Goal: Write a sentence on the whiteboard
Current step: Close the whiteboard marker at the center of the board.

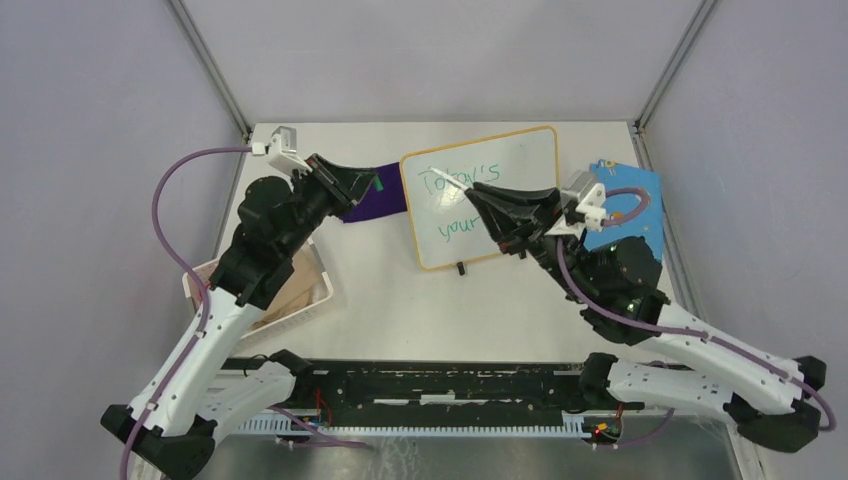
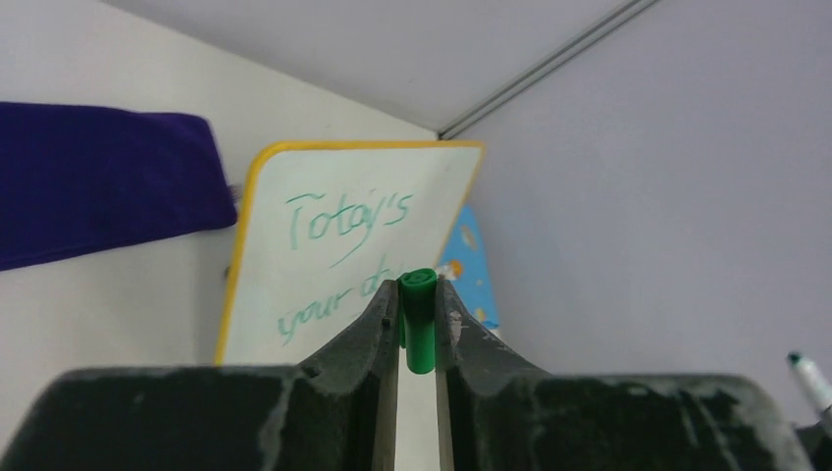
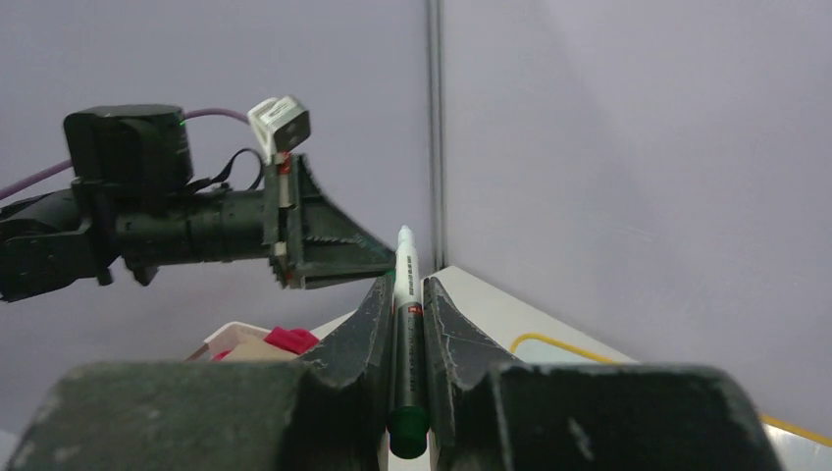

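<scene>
The whiteboard (image 1: 520,160) stands tilted at the table's back centre, and it also shows in the left wrist view (image 2: 294,275). The sentence (image 1: 452,228) is in green. It reads "Today's your" and its end is hidden behind my right gripper; the left wrist view (image 2: 348,218) shows it too. My right gripper (image 1: 478,195) is shut on a green marker (image 1: 455,184), (image 3: 405,324). The marker's tip is lifted off the board and points toward my left gripper (image 1: 372,185). That gripper is shut on the green marker cap (image 2: 419,319), just left of the board.
A purple cloth (image 1: 385,203) lies left of the board under my left gripper. A blue patterned cloth (image 1: 640,195) lies to the board's right. A white basket (image 1: 322,292) with items sits at the table's left. Enclosure walls and posts surround the table.
</scene>
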Robot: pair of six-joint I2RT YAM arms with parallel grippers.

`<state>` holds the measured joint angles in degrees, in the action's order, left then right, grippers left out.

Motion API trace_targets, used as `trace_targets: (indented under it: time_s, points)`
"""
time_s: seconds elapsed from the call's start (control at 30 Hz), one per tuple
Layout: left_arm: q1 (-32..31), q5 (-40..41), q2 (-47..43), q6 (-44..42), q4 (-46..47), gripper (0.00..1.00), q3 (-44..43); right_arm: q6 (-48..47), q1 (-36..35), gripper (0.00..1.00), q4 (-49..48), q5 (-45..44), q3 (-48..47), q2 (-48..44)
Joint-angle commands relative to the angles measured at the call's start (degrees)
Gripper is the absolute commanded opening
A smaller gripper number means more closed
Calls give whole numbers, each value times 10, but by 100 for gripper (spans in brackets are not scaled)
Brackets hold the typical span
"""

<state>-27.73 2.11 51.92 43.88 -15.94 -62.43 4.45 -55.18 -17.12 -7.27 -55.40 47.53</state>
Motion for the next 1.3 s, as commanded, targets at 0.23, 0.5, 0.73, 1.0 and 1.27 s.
trace_targets:
  time_s: [0.23, 0.5, 0.73, 1.0, 1.27]
  points:
    - [0, -45, -58, 180, 206, 2, -9, -457, -332, 0, -368, -351, 117, 43]
    - [0, -62, -85, 288, 252, 2, 27, -557, -376, 0, -514, -372, 143, 99]
    - [-1, -83, -82, 349, 249, 2, 32, -580, -389, 0, -589, -338, 135, 135]
    - [-11, -78, -74, 398, 233, 2, 43, -588, -394, 0, -621, -315, 123, 164]
    - [-58, -60, -52, 390, 232, 2, 35, -589, -396, 0, -623, -310, 108, 179]
